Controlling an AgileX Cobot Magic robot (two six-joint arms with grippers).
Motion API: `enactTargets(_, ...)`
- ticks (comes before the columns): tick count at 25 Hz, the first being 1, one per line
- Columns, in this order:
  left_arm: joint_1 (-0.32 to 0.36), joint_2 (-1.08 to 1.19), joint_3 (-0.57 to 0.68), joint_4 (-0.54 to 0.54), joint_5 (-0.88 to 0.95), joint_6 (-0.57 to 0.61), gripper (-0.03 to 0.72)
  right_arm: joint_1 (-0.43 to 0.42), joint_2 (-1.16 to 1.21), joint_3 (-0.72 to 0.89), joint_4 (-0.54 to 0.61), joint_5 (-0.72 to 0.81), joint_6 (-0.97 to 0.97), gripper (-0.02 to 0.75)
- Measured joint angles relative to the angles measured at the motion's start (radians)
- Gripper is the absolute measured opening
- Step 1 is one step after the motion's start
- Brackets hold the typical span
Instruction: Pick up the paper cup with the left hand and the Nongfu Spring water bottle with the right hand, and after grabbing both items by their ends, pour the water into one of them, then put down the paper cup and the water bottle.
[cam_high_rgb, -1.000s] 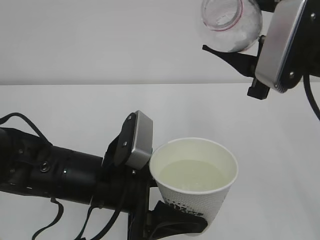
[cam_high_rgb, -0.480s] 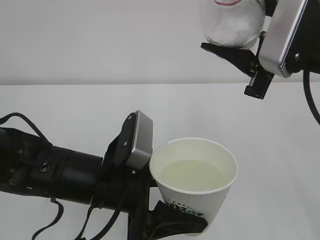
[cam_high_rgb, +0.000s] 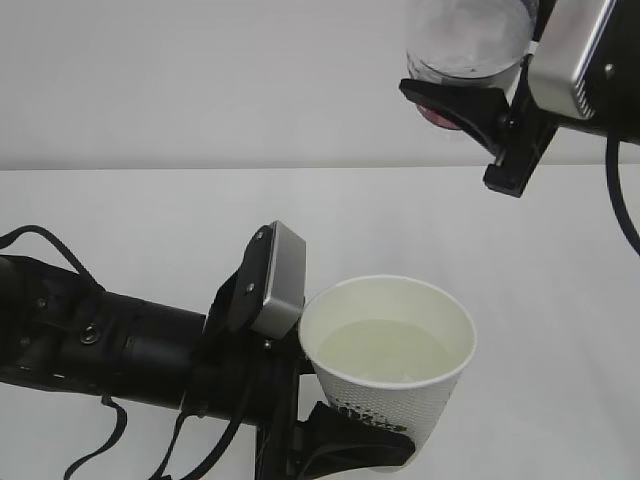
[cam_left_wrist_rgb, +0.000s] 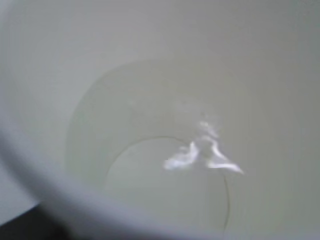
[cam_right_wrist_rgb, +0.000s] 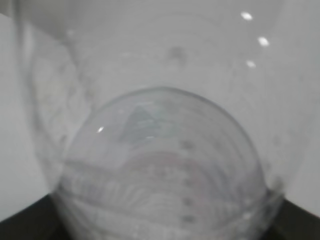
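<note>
The white paper cup (cam_high_rgb: 390, 385) stands upright at the lower middle, with dark green print on its side and still water (cam_high_rgb: 385, 350) inside. My left gripper (cam_high_rgb: 360, 445) is shut on its lower part, one black finger curving under it. In the left wrist view the cup's cream inside (cam_left_wrist_rgb: 150, 100) fills the frame, with a glint on the water (cam_left_wrist_rgb: 200, 152). High at the top right, my right gripper (cam_high_rgb: 480, 95) is shut on the clear Nongfu Spring water bottle (cam_high_rgb: 465, 35). The bottle's mouth is out of view. The right wrist view shows only the bottle's clear wall (cam_right_wrist_rgb: 160, 165).
A white tabletop (cam_high_rgb: 150, 220) runs back to a pale wall. The left arm's black body and cables (cam_high_rgb: 100, 350) lie across the lower left. The right gripper's grey plate (cam_high_rgb: 570, 50) and a black cable (cam_high_rgb: 620, 200) hang at the right edge.
The right gripper has turned the bottle: the red on it, earlier near the top edge of the frame, now shows just below the gripper. The cup and left arm have not moved.
</note>
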Motion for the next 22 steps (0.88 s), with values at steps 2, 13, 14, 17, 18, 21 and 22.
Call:
enactTargets(2, 0.0, 0.0, 0.0, 0.0, 0.0, 0.0, 0.501, 0.0, 0.0, 0.0, 0.0, 0.0, 0.027, 0.485)
enactTargets(13, 0.0, 0.0, 0.0, 0.0, 0.0, 0.0, 0.501, 0.0, 0.0, 0.0, 0.0, 0.0, 0.167, 0.485)
enactTargets(14, 0.0, 0.0, 0.0, 0.0, 0.0, 0.0, 0.501, 0.0, 0.0, 0.0, 0.001, 0.0, 0.169, 0.485)
enactTargets(17, 0.0, 0.0, 0.0, 0.0, 0.0, 0.0, 0.501, 0.0, 0.0, 0.0, 0.001, 0.0, 0.198, 0.485)
enactTargets(18, 0.0, 0.0, 0.0, 0.0, 0.0, 0.0, 0.501, 0.0, 0.0, 0.0, 0.001, 0.0, 0.209, 0.485)
enactTargets(21, 0.0, 0.0, 0.0, 0.0, 0.0, 0.0, 0.501, 0.0, 0.0, 0.0, 0.001, 0.0, 0.226, 0.485)
enactTargets(22, 0.0, 0.0, 0.0, 0.0, 0.0, 0.0, 0.501, 0.0, 0.0, 0.0, 0.001, 0.0, 0.226, 0.485)
